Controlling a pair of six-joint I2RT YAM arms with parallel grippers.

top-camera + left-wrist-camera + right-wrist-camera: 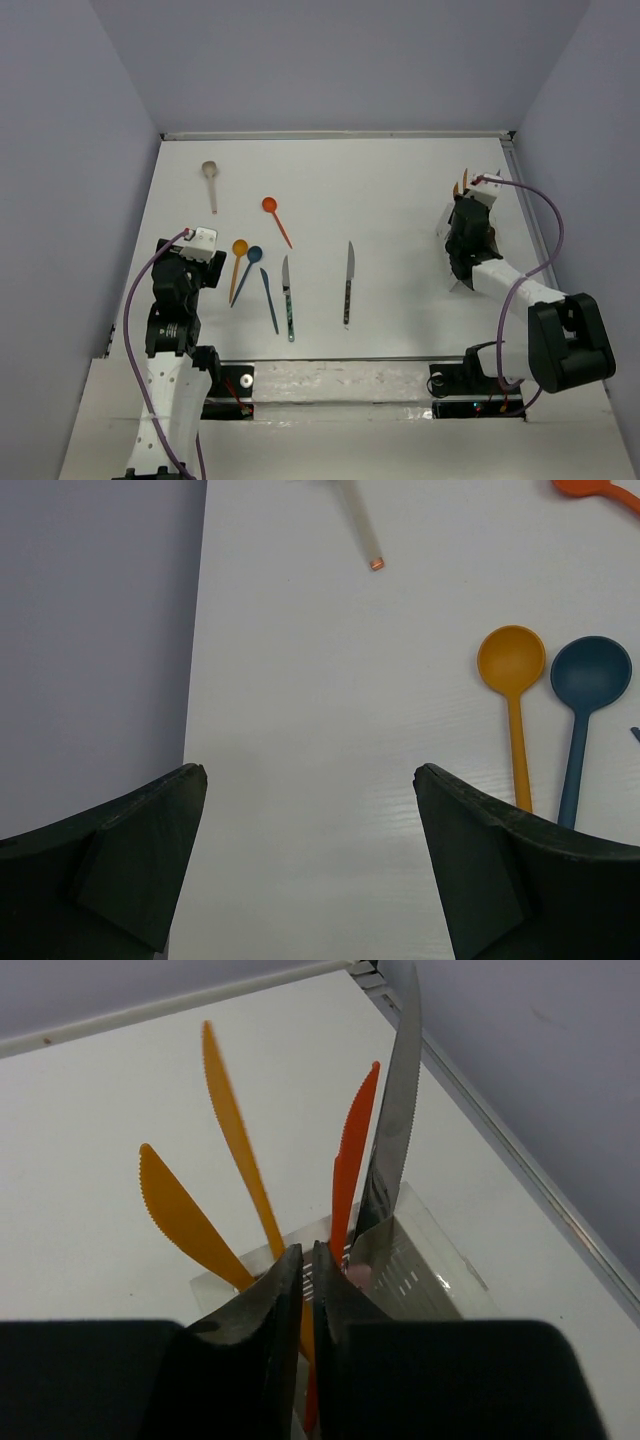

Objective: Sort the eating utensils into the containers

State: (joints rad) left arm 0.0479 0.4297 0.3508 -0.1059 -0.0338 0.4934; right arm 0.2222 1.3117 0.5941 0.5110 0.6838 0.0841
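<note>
Several utensils lie on the white table: a beige spoon, a red-orange spoon, an orange spoon, a blue spoon, a blue knife, a teal-handled knife and a grey knife. My left gripper is open and empty, left of the orange spoon and blue spoon. My right gripper is shut just above the white caddy. Two orange knives, a red knife and a grey knife stand in the caddy.
The table's left edge meets the grey wall right by my left finger. The back wall and right rail run close behind the caddy. The knife tips stick up beside my right wrist.
</note>
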